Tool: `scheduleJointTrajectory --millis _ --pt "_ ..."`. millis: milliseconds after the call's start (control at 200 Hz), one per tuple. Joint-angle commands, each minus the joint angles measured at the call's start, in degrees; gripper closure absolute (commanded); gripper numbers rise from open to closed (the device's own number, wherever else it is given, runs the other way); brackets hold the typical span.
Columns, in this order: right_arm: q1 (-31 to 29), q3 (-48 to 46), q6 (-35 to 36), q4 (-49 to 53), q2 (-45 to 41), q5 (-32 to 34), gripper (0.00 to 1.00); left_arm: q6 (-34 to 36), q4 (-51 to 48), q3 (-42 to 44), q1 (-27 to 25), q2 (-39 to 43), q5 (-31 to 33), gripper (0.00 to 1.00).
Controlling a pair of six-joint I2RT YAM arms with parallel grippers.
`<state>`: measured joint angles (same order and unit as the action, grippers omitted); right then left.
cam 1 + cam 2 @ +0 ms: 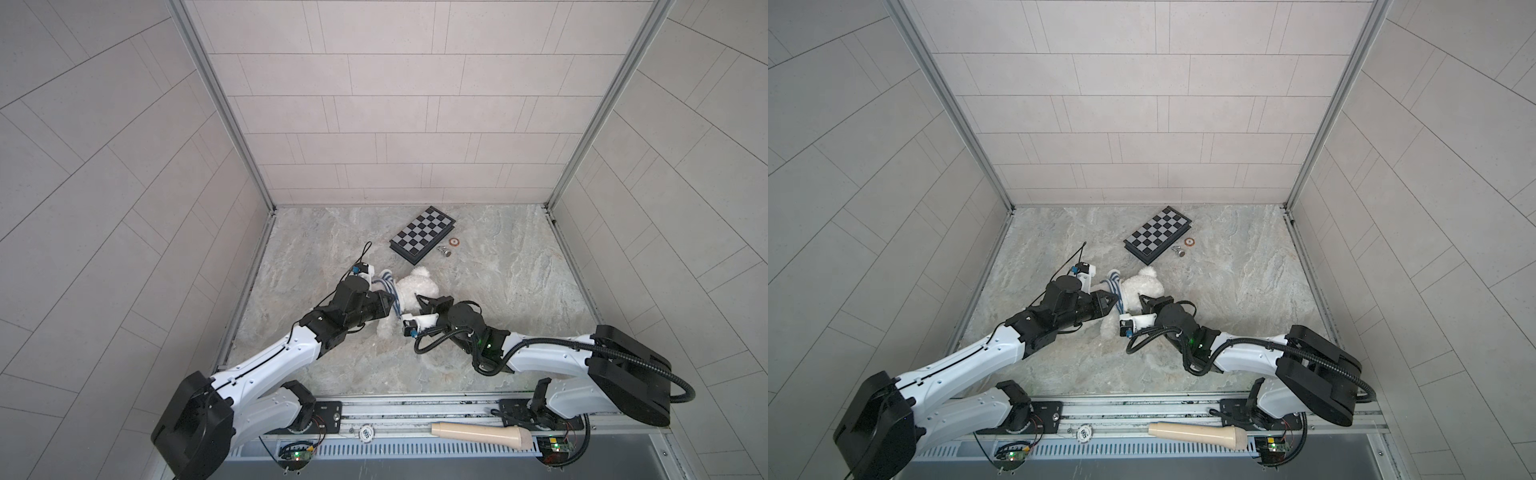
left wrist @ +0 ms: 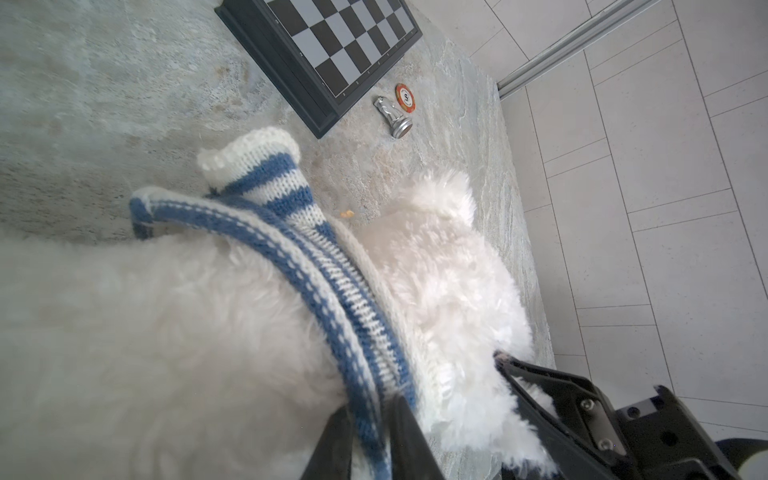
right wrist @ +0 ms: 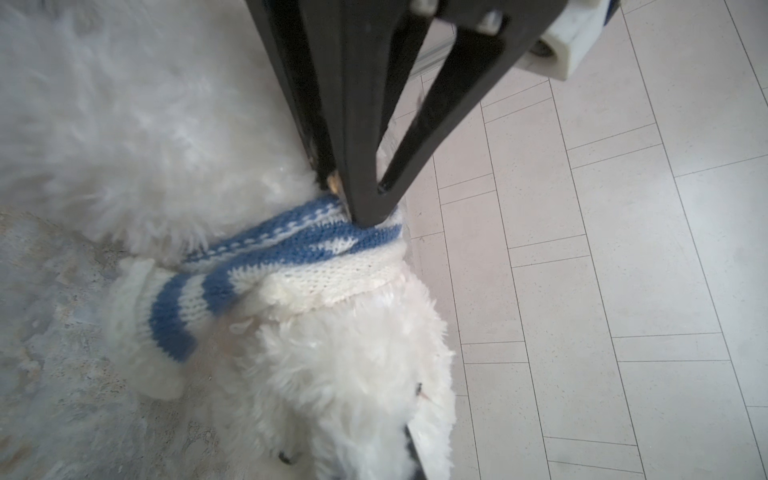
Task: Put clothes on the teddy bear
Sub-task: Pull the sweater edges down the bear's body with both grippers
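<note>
The left claw [image 2: 368, 415] pinches the bunched hem of the striped shirt [image 2: 332, 299], its two black fingers closed on the blue-and-white knit. The right claw [image 1: 420, 300] is pressed together against the fur on the bear's opposite side. Whether it has knit or only plush between its fingers is hidden.

Between the two claws, the teddy bear [image 1: 409, 291] lies near the middle of the surface [image 1: 519, 270], head toward the right and legs toward the left. The shirt sits rolled into a narrow band at the neck, between head and body. One sleeve [image 2: 257, 174] sticks up and looks empty.

The step in hand appears to be drawing the hem down over the torso. To do it well, the left claw should lift the knit slightly off the fur and pull along the body toward the legs, slowly, so the roll opens instead of dragging the plush. The right claw should anchor the bear against sliding. The pinch is on a thin fold and may slip if tugged hard. The loose sleeve will probably need the bear's arm fed through before the hem goes far.
</note>
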<state>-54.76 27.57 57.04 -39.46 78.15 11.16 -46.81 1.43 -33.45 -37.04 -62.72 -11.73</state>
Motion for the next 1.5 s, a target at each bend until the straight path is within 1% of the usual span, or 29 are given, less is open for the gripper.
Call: scheduleJointTrajectory --millis 0,45,145,260,411,516,581,661,821,941,1051,1352,1497 --pt "-0.7 -0.2 -1.0 -4.8 -1.5 -0.4 1.0 -0.7 2.6 -1.0 -0.4 -0.6 0.8 0.86" --pt "-0.7 -0.3 -1.3 -5.0 -1.5 -0.2 1.0 -0.7 2.9 -0.7 -0.5 -0.4 0.5 0.92" --pt "-0.7 -0.4 -1.4 -5.3 -1.4 0.6 1.0 -0.6 3.2 0.0 -0.5 0.4 -0.1 1.0" --pt "-0.5 -0.7 -2.6 -5.8 -1.4 2.0 1.0 0.1 3.1 1.2 -0.5 2.0 -1.0 1.0" --pt "0.3 -0.3 -5.3 -3.9 -2.6 3.6 1.0 3.5 0.4 1.8 0.0 4.8 -2.9 1.0" --pt "1.1 -1.0 -6.6 -3.3 -3.8 4.0 1.0 6.3 -1.9 1.8 1.1 6.5 -6.8 1.0" --pt "1.4 -1.2 -7.4 -2.5 -4.4 4.5 1.0 8.2 -3.4 1.2 1.7 6.5 -10.3 1.0" --pt "2.0 -1.5 -8.4 -2.2 -4.8 5.2 1.0 10.1 -5.1 0.6 1.9 6.5 -13.1 1.0" --pt "4.0 -1.9 -12.1 -1.5 -5.7 5.8 1.0 12.7 -7.6 0.6 2.8 6.9 -16.3 1.0" --pt "5.9 -2.0 -15.0 -0.7 -7.2 4.6 1.0 14.1 -9.8 0.7 3.2 7.8 -16.7 1.0" --pt "7.0 -0.9 -17.1 1.2 -7.6 6.0 1.0 15.6 -13.2 0.6 3.9 8.2 -15.6 1.0" --pt "7.0 2.2 -19.5 5.2 -7.2 15.4 1.0 18.9 -18.3 0.3 4.7 9.1 -14.5 1.0" --pt "7.1 2.7 -21.4 6.7 -8.0 18.8 1.0 20.7 -20.3 -0.6 6.0 10.5 -16.6 1.0"
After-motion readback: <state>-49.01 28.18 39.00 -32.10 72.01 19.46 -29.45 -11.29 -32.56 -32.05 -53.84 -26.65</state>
